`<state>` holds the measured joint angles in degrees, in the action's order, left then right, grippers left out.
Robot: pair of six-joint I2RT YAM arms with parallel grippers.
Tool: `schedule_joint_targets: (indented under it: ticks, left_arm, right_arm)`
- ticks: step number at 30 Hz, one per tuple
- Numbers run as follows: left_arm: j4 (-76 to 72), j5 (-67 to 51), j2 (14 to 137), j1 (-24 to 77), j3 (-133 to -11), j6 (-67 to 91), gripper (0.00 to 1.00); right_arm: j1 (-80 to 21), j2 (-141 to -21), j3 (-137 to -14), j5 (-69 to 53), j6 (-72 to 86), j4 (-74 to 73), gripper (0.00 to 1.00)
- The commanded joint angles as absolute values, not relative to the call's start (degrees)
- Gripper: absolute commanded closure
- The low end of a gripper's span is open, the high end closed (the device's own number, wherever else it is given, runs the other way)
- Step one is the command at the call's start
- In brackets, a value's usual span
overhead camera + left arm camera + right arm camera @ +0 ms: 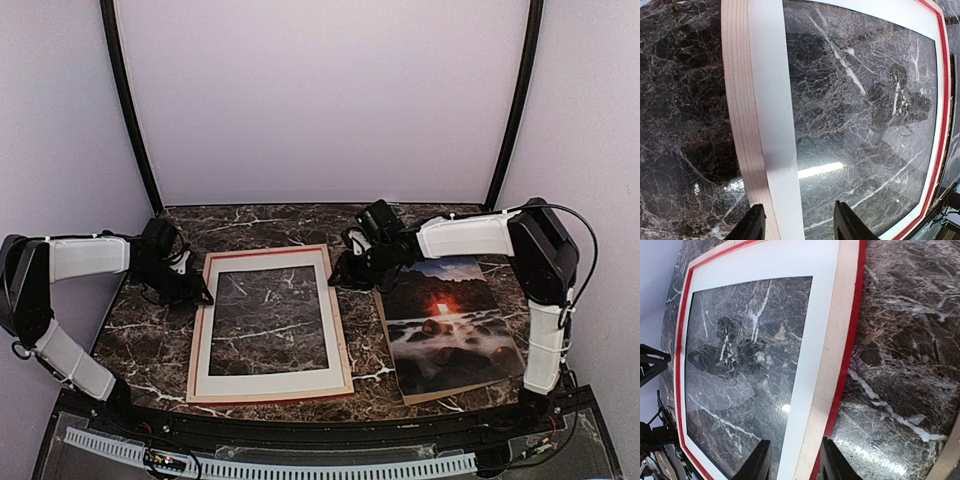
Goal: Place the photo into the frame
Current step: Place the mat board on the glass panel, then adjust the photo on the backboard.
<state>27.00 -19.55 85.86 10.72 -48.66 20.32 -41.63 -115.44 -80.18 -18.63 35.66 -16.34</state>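
Left end effector (799,223) parted over frame (742,100), photo (450,320) only overhead

Your right end effector (796,462) sits with its fingers spread either side of the frame (842,340), straddling its pale rail and red edge. A white mat (765,262) lies inside the frame, which rests flat on the dark marble bench (905,340).

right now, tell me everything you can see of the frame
The frame is a large rectangle of thin rails, pale wood side up with red along its edges. It lies flat on the dark marble table, a white mat inside it; marble shows through the window under a glossy pane. The left gripper hangs open astride its left rail, the right gripper open astride its right rail; contact cannot be told.
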Motion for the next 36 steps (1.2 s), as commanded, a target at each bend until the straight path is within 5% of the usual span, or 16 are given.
schedule_joint_targets:
  ticks: [1, 8, 10, 13, 15, 29, 36]
  left_arm:
    - [28.59, -18.63, 82.21, 10.37, -50.33, 19.17, 0.51]
    - [27.09, -19.8, 77.18, 10.89, -51.41, 20.32, 0.4]
    - [26.18, -20.6, 75.85, 11.46, -51.82, 20.76, 0.32]
    - [24.37, -21.8, 74.25, 13.02, -52.2, 21.85, 0.05]
    - [22.89, -21.64, 73.41, 14.94, -52.65, 22.83, 0.02]
    - [11.37, -19.2, 84.75, 36.97, -61.13, 30.05, 0.04]
    - [9.36, -18.2, 96.57, 47.01, -71.08, 30.71, 0.07]
  right_arm:
    - [-42.01, -109.72, -77.96, -13.27, 33.47, -15.31, 0.61]
    - [-39.86, -101.76, -73.25, -3.72, 30.3, -19.73, 0.38]
    - [-38.06, -98.61, -71.07, -1.67, 29.5, -21.23, 0.3]
    - [-33.78, -94.2, -65.92, -0.33, 28.5, -22.72, 0.17]
    - [-30.37, -91.15, -62.38, 1.38, 27.87, -23.23, 0.12]
    - [2.9, -82.64, -47.0, 0.29, 20.72, -22.0, 0.07]
    - [7.03, -85.97, -45.46, -1.6, 22.09, -18.8, 0.08]
